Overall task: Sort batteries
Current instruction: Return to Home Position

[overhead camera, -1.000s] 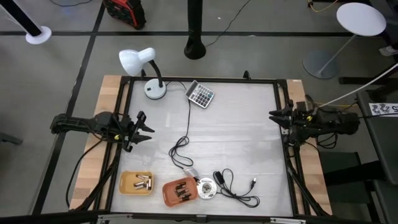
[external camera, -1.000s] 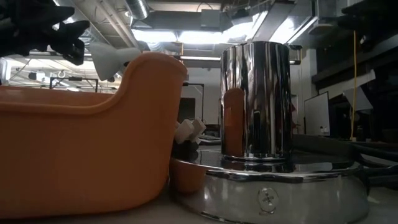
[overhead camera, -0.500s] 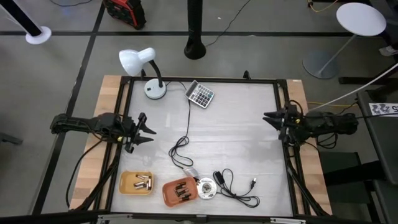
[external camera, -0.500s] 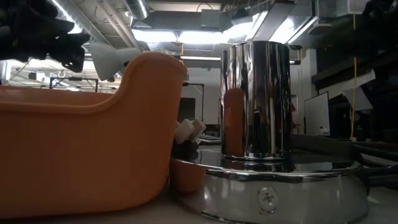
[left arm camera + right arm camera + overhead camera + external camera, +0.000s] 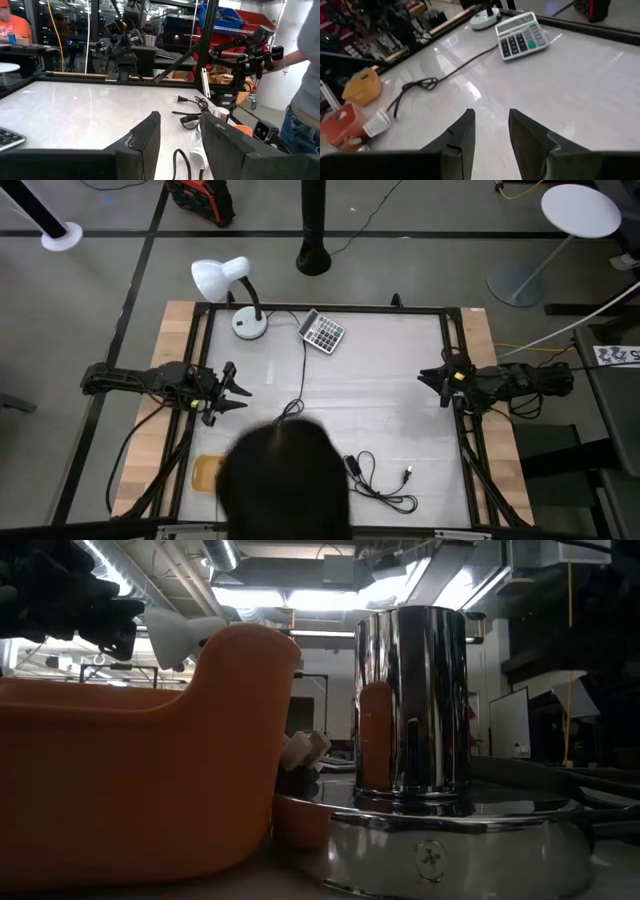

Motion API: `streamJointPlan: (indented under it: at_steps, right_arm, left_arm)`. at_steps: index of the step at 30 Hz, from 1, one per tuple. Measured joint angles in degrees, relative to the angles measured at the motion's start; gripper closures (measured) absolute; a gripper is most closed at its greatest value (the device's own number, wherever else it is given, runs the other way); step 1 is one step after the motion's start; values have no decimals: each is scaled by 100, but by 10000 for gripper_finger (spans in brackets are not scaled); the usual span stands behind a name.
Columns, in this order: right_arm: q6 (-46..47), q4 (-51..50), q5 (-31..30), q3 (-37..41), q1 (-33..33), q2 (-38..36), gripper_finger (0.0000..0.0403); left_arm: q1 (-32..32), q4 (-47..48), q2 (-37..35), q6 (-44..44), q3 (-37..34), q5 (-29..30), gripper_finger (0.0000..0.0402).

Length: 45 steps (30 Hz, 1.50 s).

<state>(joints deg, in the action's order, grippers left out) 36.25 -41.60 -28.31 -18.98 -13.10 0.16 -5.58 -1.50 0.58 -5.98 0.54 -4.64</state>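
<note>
Both open, left hand (image 5: pixel 236 386) and right hand (image 5: pixel 432 378) face across table (image 5: pixel 380 350).

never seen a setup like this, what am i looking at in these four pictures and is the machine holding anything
This is a table robot with two dark arms, each ending in a two-finger gripper. The overhead picture looks straight down. The left gripper and right gripper sit at opposite sides of the table, both open and empty. The dark blob at the bottom is a person's head, covering most of the bins. The low picture is taken at table height, close to the orange bin and a shiny metal cylinder. The other two come from wrist cameras. On the table are a white lamp, a calculator, black cables and a yellow bin. No batteries can be made out.
</note>
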Motion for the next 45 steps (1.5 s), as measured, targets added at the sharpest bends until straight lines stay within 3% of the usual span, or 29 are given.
streamJointPlan:
  at_steps: [9, 22, 28, 31, 35, 42, 45]
  right_arm:
    - [127, -79, -718, 0, 0, 0, 288]
    - [36, -49, -808, -2, 0, 0, 288]
    - [-1076, 357, -1698, -4, 0, 0, 288]
    - [-1858, 692, -1813, -7, 1, 0, 288]
    - [-2399, 976, -1398, -7, 0, 0, 288]
    - [-3071, 1560, 345, 5, 0, 2, 288]
    - [-3086, 2246, 540, 332, 1, 0, 288]
  left_arm:
    - [0, 7, 0, 0, 0, 2, 272]
    - [0, 13, -2, 0, 0, 1, 272]
    - [0, 15, -2, 0, 0, 2, 272]
    - [0, 15, -2, -1, 0, 1, 272]
    - [0, 15, -2, -2, 0, 0, 272]
    - [0, 17, -7, 0, 0, 0, 272]
    - [0, 17, -7, -2, 0, 0, 272]
